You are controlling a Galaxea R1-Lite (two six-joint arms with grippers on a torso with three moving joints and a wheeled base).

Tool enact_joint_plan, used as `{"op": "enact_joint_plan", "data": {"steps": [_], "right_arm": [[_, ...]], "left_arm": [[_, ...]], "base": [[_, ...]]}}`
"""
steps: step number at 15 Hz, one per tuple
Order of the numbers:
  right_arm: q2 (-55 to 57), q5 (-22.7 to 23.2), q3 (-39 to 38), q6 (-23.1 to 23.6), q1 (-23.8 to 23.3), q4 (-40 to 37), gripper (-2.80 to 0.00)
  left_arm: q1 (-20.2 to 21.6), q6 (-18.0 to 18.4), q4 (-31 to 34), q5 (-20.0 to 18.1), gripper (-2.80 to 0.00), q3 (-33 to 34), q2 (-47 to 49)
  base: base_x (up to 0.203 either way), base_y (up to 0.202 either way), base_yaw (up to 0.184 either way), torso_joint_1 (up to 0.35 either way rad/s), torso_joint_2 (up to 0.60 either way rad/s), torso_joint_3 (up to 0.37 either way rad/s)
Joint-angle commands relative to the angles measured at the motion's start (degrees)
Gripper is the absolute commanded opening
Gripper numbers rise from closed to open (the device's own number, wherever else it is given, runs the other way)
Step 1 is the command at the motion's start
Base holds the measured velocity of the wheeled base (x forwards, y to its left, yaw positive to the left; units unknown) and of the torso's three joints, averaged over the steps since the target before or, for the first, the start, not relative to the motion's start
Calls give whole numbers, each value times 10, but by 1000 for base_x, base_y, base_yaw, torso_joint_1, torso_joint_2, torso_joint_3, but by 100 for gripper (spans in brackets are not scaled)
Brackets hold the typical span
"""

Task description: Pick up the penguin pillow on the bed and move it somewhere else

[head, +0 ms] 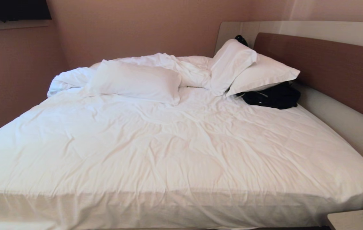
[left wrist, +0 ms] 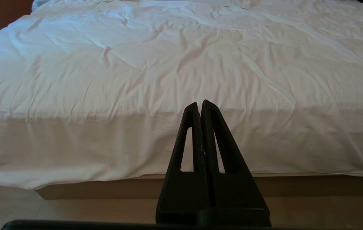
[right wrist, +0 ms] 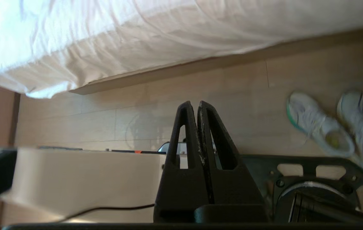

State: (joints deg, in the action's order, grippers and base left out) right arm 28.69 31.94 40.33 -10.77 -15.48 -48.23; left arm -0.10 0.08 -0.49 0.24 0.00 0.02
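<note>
The head view takes in the whole bed (head: 181, 143), its white duvet (head: 168, 150) rumpled, with a brown headboard (head: 325, 67) in a beige surround along the right side. Neither arm shows in this view. No penguin pillow shows in any of the three views, so where it lies and which way its long axis runs cannot be told.

On the bed, a plain white pillow (head: 136, 81) lies flat at the far left, its long side running across the view. Behind it a bunched fold of bedding (head: 181, 65) is heaped up. Two more white pillows lean together at the far right corner: one upright pillow (head: 231, 65) propped against a flatter pillow (head: 263, 75). A black bag or garment (head: 272, 95) sits tucked under that flatter pillow, against the headboard's padded base. At the bottom right corner a pale nightstand (head: 354, 220) edges in.

The left wrist view gives the low angle: the left gripper (left wrist: 200, 103) has its fingers pressed together, empty, pointing level at the bed's near edge, with the duvet hanging over the bed base and floor below.

The right wrist view shows what the others miss: the right gripper (right wrist: 194, 103), fingers also closed on nothing, points over the wooden floor (right wrist: 200, 92), with a pair of white sneakers (right wrist: 335, 127) near the bed's edge and part of the robot's own base (right wrist: 82, 179) beneath.
</note>
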Motion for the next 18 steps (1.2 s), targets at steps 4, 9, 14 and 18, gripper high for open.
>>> {"op": "enact_joint_plan", "data": {"steps": [4, 9, 14, 18], "right_arm": [[-107, -2, 11, 8, 132, -31, -280], [-145, -104, 2, 4, 172, -20, -280], [-157, -236, -2, -10, 141, 44, -280], [-217, -361, -45, -41, 144, 190, -280]], "left_arm": [[0, 0, 0, 0, -280, 0, 0], [0, 0, 0, 0, -280, 0, 0], [0, 0, 0, 0, -280, 0, 0], [0, 0, 0, 0, -280, 0, 0]], "base": [[0, 0, 0, 0, 0, 0], [0, 0, 0, 0, 0, 0], [0, 0, 0, 0, 0, 0], [0, 0, 0, 0, 0, 0]]}}
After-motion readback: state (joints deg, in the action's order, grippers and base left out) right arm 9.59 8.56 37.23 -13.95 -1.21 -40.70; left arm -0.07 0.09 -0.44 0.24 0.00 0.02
